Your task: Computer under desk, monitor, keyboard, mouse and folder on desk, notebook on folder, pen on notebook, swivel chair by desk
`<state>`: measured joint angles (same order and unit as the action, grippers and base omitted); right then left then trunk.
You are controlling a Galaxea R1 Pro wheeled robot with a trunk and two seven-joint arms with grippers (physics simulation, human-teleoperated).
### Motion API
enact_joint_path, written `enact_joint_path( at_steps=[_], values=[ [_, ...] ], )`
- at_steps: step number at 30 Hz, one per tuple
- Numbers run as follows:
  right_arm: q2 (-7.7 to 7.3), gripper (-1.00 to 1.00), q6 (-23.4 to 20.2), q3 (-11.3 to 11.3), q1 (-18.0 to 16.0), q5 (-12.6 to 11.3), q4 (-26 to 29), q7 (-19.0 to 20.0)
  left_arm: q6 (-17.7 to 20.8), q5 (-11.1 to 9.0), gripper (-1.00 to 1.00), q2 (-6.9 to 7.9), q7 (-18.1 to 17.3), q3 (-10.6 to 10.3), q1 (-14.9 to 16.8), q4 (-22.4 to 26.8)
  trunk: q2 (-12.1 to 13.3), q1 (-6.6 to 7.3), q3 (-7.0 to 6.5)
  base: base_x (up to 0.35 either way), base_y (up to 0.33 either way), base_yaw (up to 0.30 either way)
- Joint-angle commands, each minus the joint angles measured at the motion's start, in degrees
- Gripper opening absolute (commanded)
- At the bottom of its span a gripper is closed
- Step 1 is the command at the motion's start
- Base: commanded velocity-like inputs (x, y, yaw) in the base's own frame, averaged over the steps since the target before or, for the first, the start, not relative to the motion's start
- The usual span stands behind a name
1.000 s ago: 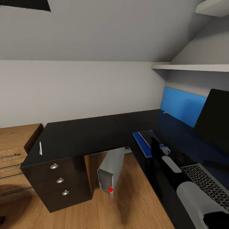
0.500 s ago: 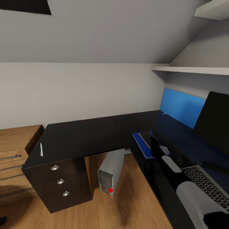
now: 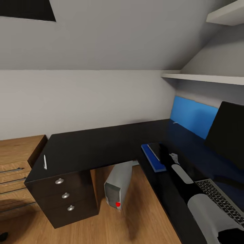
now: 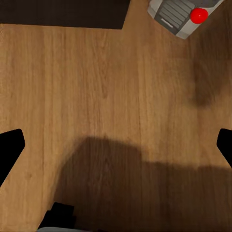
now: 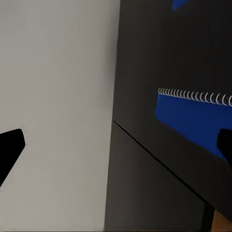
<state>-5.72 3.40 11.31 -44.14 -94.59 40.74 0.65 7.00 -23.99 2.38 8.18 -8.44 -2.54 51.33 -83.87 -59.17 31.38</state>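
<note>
Right now I count one desk [image 3: 98, 145], one computer [image 3: 117, 184] under it, one monitor [image 3: 228, 132], one keyboard [image 3: 220, 200], one folder [image 3: 153, 158] with one notebook [image 3: 156, 149] on it, and one pen [image 3: 45, 162] lying alone at the desk's far left end above three drawer knobs. My right arm [image 3: 183, 176] stretches forward over the desk beside the folder; its fingertips [image 5: 10, 145] stand wide apart. My left fingers [image 4: 9, 147] are spread wide too, pointing down at the floor [image 4: 96, 96].

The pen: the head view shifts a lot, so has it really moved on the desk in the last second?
No. The pen lies at the same desk corner above the drawers; the camera moved.
</note>
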Motion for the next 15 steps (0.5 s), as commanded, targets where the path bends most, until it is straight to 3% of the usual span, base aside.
enact_joint_path(
  at_steps=[1,7,9,11,12,15],
  values=[
    [-0.06,1.00,0.38,0.48,0.17,-0.49,0.53,0.03,0.21,-0.54,1.00,0.08,0.52,-0.25,-0.01,0.17,0.39,0.22,-0.14,0.000,0.000,0.000],
    [1.85,1.00,0.97,2.69,2.58,5.11,6.29,-3.97,0.20,-0.56,1.00,0.16,0.56,-0.18,-0.01,0.17,2.79,1.54,-1.22,0.000,0.000,0.000],
    [3.14,1.00,1.48,3.21,2.87,8.80,7.35,-6.95,0.20,-0.57,1.00,0.16,0.57,-0.18,-0.01,0.17,3.59,1.98,-1.57,0.000,0.000,0.000],
    [5.08,1.00,1.87,4.94,3.05,16.01,8.02,-11.61,0.20,-0.59,1.00,0.16,0.58,-0.18,-0.01,0.17,4.40,2.42,-1.93,0.000,0.000,0.000],
    [7.28,1.00,2.03,8.30,3.13,25.01,8.29,-16.91,0.20,-0.59,1.00,0.16,0.57,-0.18,-0.01,0.17,4.80,2.64,-2.11,0.000,0.000,0.000],
    [11.46,1.00,3.44,12.59,3.17,39.51,8.43,-25.85,0.20,-0.61,1.00,0.17,0.57,-0.18,-0.01,0.17,6.00,3.30,-2.65,0.000,0.000,0.000]
  ],
)
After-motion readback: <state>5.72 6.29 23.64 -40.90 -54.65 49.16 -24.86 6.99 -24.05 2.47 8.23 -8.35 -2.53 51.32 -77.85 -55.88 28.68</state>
